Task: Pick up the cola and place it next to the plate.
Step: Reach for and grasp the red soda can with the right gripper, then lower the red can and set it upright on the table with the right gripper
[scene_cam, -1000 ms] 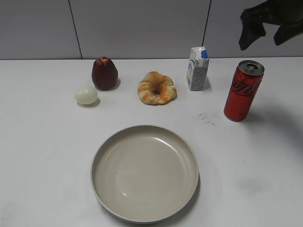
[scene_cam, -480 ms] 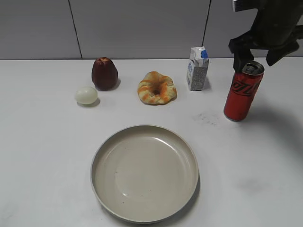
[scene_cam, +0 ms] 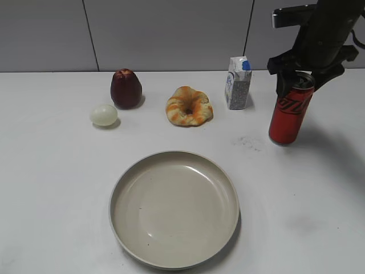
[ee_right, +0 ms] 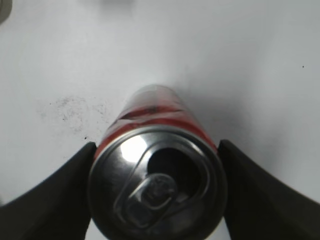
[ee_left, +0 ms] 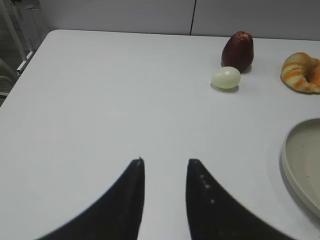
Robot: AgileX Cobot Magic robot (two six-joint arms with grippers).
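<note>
The cola [scene_cam: 291,111], a tall slim red can with a silver top, stands on the white table at the right. My right gripper [scene_cam: 300,77] has come down over its top. In the right wrist view its two black fingers [ee_right: 157,165] press against both sides of the cola [ee_right: 150,107] just under the rim. The plate [scene_cam: 174,260], a wide beige dish, lies at the front centre, well left of the can; its rim also shows in the left wrist view [ee_left: 286,160]. My left gripper [ee_left: 165,162] hovers open and empty over bare table at the left.
A white-and-blue milk carton [scene_cam: 238,83] stands just left of the can. A bread ring [scene_cam: 189,106], a dark red fruit [scene_cam: 126,88] and a pale egg [scene_cam: 103,115] line the back. A grey smudge [scene_cam: 248,141] marks the table beside the can.
My right gripper has come down from above and behind the can onto its top, and its fingers now sit against the can's sides. The can has barely shifted. Nothing else moved.
</note>
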